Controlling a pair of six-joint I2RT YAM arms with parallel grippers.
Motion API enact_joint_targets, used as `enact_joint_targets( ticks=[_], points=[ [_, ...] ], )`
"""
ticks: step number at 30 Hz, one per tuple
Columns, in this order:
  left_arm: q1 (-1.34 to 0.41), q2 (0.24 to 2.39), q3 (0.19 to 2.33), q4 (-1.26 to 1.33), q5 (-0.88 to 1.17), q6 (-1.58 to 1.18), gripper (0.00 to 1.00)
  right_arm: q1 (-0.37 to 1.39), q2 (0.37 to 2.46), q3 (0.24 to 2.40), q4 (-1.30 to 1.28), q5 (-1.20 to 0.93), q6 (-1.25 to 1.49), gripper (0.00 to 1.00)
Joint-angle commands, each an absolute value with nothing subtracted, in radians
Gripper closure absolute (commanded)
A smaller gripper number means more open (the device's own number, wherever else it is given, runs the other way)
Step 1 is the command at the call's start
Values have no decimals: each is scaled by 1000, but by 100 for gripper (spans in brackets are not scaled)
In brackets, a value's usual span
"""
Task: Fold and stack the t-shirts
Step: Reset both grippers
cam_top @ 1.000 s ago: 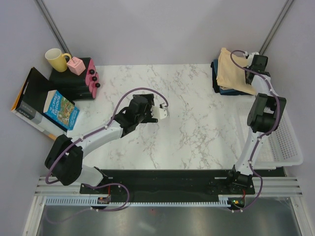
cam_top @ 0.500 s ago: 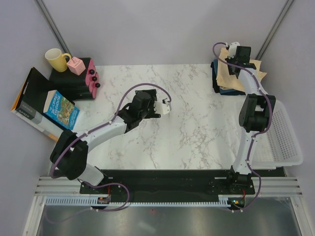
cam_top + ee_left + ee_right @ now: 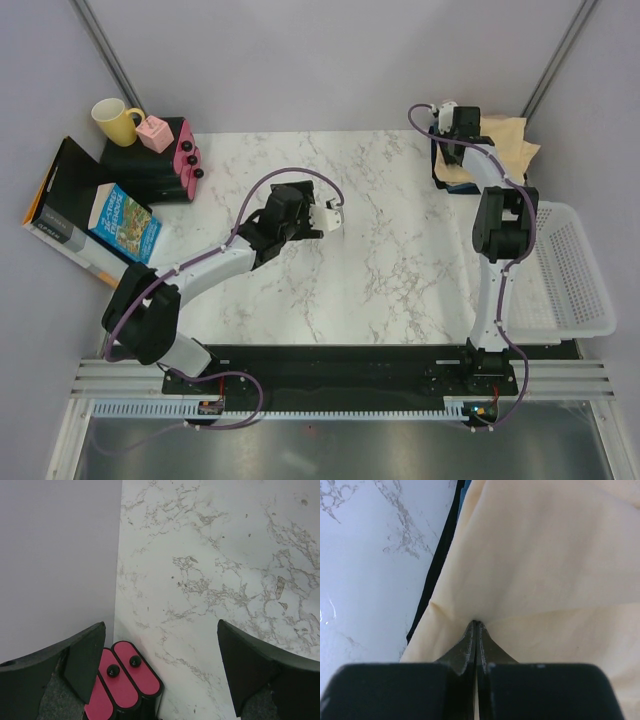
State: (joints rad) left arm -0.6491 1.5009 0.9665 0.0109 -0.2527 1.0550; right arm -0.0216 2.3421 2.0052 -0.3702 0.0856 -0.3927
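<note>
The right gripper (image 3: 477,626) pinched the pale yellow t-shirt (image 3: 540,555); the left gripper (image 3: 161,660) gaped empty. A slow pull would spare the dark t-shirts (image 3: 436,582) beneath its fingers.

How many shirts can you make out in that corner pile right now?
3: a pale yellow shirt on top, pinched by the right claw; a blue shirt and a black shirt edging out beneath. More may be hidden.

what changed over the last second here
The right gripper, shut on the cream shirt, swung from right to left along the far side, pulling the shirt with it so it now lies differently. The left gripper, open and empty, shifted only slightly. The mug and basket stayed put.
</note>
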Motion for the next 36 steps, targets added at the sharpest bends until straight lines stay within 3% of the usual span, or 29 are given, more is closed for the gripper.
enact_joint_targets(
  ticks=[1,7,9,10,11,12,13,17,20,24,32,36],
  points=[
    [-644,1456,988,90,-258,1006,1,-9,2211,1988,-419,94,-393,100],
    [-644,1398,1089,81,-272,928,1,-6,1985,1971,-417,115,-403,95],
    [-644,1378,1117,58,-233,895,1,27,1881,1915,-419,68,-399,80],
    [-644,1367,1141,45,-209,884,1,37,1847,1892,-425,42,-397,70],
    [-644,1353,1152,40,-160,873,1,46,1810,1837,-434,2,-394,44],
    [-646,1348,1164,38,-134,820,1,69,1746,1810,-442,-33,-378,27],
    [-649,1348,1189,38,-126,798,1,81,1715,1784,-446,-57,-362,2],
    [-655,1358,1296,8,-62,545,1,141,1566,1639,-431,-166,-269,2],
    [-658,1367,1351,6,43,473,1,207,1464,1565,-376,-92,-102,2],
    [-660,1373,1397,-18,3,373,1,322,1350,1514,-353,18,-31,2],
    [-644,1224,1114,-9,-43,357,1,342,1220,1387,-383,-32,-58,2],
    [-632,1151,1003,-5,-213,379,1,344,1144,1286,-388,78,-109,2]
  ],
)
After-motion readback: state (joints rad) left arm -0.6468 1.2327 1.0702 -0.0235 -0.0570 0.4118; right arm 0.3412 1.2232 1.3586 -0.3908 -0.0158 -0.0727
